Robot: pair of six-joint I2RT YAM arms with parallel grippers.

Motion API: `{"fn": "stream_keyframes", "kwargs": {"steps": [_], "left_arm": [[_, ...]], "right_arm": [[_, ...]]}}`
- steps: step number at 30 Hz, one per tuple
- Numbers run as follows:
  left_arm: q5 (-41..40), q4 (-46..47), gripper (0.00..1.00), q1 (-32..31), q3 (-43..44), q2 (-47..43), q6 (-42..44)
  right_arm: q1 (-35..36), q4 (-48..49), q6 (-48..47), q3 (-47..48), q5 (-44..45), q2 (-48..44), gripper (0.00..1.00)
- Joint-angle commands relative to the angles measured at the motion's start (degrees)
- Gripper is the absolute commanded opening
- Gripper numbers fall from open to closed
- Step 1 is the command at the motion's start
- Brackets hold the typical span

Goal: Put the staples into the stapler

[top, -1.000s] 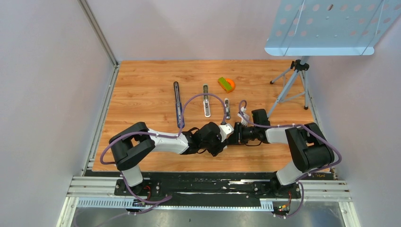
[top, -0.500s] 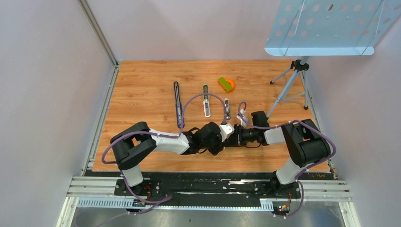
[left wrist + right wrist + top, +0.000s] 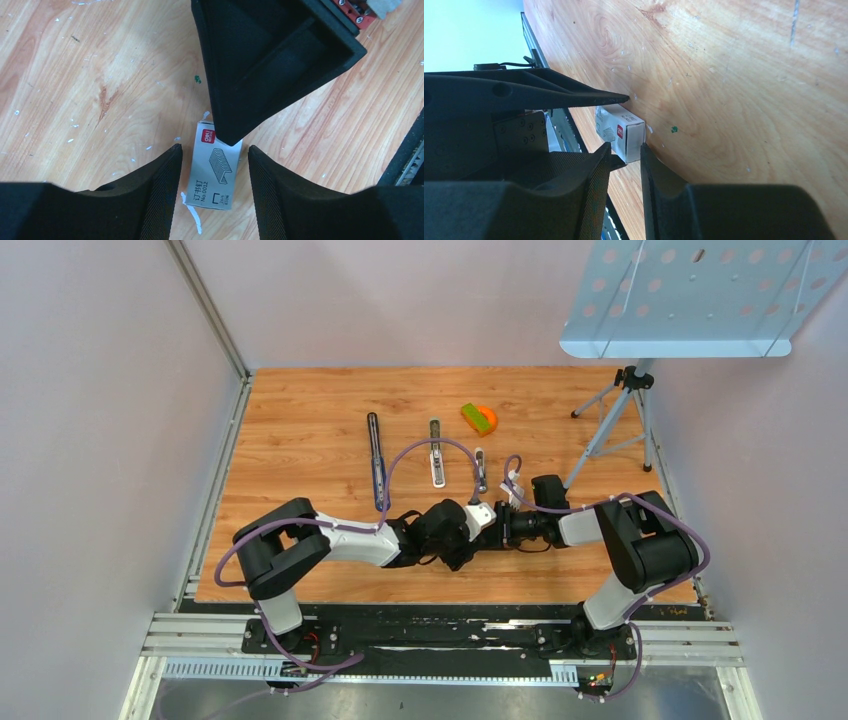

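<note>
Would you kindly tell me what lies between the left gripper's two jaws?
A small white staple box lies flat on the wooden table between the left gripper jaws, seen in the left wrist view.

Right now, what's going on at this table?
Both arms are working at a small white staple box lying on the wooden table. The left fingers straddle it with a gap on each side. The right fingers sit at one end, and I can't tell whether they're pinching it. The staplers lie farther back, untouched.

The box [image 3: 214,172] is white with a red logo, the table [image 3: 100,75] light-brown wood grain, the fingers [image 3: 155,200] black.
</note>
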Motion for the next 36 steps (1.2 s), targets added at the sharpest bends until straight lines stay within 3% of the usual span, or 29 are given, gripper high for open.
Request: {"fn": "stream_keyframes", "kwargs": {"steps": [1, 24, 36], "left_arm": [[-2.50, -1.74, 0.54, -0.38, -1.89, -1.00, 0.84], [-1.03, -1.49, 0.46, -0.36, -2.11, -0.59, 0.67], [-1.02, -0.77, 0.43, -0.36, -2.38, -0.35, 0.49]], "right_arm": [[-1.09, -1.25, -1.00, -0.43, -0.24, -0.98, 0.32], [-1.00, -4.68, -1.91, 2.12, 0.00, -2.87, 0.30], [0.33, 0.79, 0.87, 1.59, -1.71, 0.81, 0.26]]}}
